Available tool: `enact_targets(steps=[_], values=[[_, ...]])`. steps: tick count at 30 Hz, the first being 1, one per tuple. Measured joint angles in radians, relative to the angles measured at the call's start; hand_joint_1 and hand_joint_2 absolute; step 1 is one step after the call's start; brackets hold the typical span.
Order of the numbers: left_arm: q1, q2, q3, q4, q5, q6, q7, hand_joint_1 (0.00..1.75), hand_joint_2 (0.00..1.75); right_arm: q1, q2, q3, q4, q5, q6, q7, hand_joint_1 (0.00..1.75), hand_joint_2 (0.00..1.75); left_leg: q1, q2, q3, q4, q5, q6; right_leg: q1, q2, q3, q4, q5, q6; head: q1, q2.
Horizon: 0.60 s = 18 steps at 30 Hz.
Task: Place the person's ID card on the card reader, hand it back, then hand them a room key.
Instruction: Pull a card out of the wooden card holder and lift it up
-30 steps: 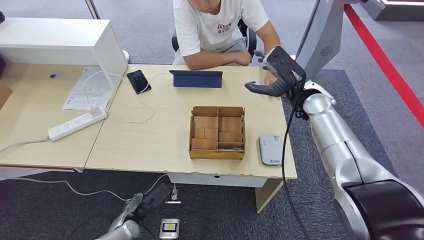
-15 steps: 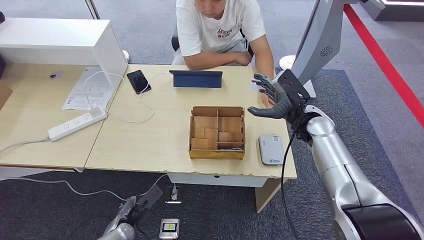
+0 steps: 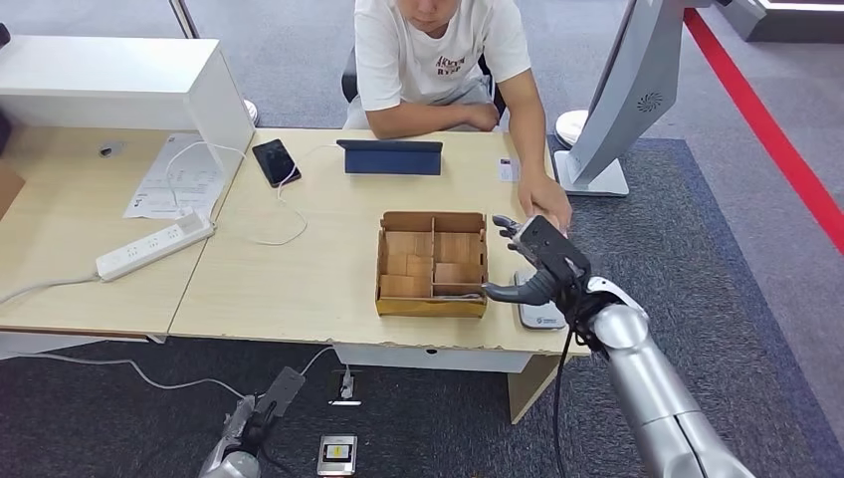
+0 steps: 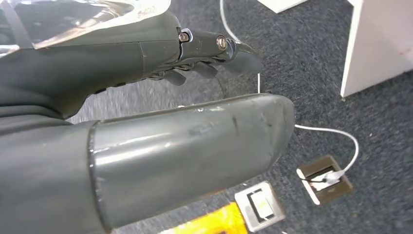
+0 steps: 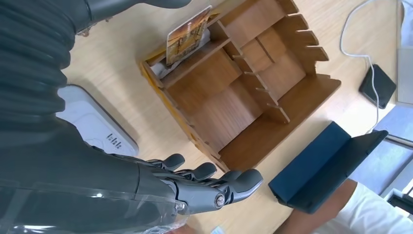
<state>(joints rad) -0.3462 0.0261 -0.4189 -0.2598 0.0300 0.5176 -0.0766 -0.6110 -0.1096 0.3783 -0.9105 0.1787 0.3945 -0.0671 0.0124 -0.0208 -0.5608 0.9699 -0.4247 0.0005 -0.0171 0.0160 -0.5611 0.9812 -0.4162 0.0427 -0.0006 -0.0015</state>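
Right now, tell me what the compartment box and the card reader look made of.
Compartment box: apparently thin unfinished wood or plywood; brown grain and slotted, notched dividers show in the right wrist view. Card reader: probably moulded plastic; smooth, pale grey, matte, with rounded corners.

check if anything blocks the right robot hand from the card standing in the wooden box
Nothing visible does: the card stands in the wooden box's edge slot, right beside the right robot hand's thumb.
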Motion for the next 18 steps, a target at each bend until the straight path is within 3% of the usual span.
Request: enact_targets(steps=[7,18], values=[[0.032,-0.003,0.082,0.000,0.115,0.006,-0.077,0.00,0.00,0.051,-0.030,0.042,-0.123,0.037,-0.039,0.014,0.00,1.75,0.000,0.000,0.000,0.000,0.000,0.000,0.000,0.000,0.000,0.000,0.000,0.000,0.000,0.000],[0.036,-0.009,0.126,0.000,0.085,-0.021,-0.046,0.00,0.00,0.108,-0.047,0.118,-0.268,0.168,-0.102,0.055,0.00,1.75,0.000,0.000,0.000,0.000,0.000,0.000,0.000,0.000,0.000,0.000,0.000,0.000,0.000,0.000]])
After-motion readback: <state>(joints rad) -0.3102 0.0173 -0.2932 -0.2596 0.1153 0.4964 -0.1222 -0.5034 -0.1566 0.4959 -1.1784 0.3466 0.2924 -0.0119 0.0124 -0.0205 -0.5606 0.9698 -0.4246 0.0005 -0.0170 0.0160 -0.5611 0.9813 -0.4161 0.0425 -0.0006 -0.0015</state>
